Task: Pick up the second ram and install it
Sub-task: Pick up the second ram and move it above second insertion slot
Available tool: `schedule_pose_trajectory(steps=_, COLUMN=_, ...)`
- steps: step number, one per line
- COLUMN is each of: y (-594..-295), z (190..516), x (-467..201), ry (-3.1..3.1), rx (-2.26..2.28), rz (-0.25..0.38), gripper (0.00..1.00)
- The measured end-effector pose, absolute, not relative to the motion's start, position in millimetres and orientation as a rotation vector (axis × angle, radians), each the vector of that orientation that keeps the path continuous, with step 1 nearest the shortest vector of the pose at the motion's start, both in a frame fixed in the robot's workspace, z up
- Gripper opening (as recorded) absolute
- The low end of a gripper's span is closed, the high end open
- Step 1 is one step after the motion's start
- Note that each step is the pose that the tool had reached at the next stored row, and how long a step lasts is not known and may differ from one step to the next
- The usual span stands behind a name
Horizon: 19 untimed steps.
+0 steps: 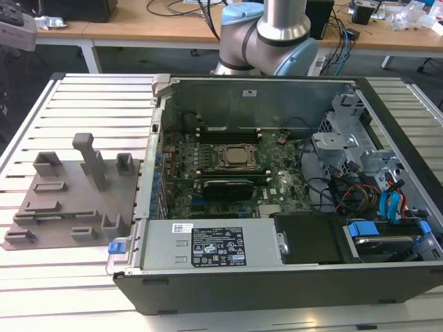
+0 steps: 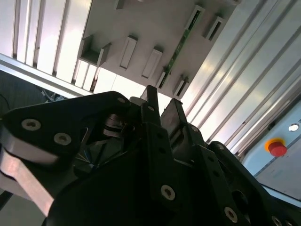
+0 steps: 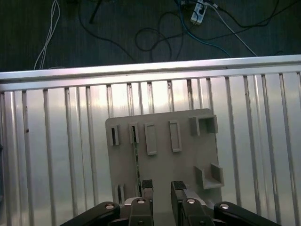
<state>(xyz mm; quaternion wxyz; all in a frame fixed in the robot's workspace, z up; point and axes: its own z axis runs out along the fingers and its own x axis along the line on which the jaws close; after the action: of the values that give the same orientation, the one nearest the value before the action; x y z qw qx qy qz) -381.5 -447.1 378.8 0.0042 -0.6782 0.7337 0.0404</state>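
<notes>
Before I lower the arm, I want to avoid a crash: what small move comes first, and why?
Probably a small sideways shift toward the ram stick. The gripper hangs open above the grey fixture plate, but in the first wrist view the green stick lies just outside one finger, not under the gap, so descending now might miss or strike it.

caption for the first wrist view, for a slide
Open gripper above the grey fixture plate on the slatted table, ram stick sitting in it.

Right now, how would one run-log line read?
jaws: open, empty | long green ram stick: on grey plastic fixture plate, ungripped
</notes>
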Motion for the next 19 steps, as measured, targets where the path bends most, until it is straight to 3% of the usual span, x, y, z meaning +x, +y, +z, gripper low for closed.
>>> schedule_pose_trajectory(steps=19, y=-447.1, z=352.8, x=-381.5, ry=2.299, rx=-2.125, rz=0.126, gripper=0.3)
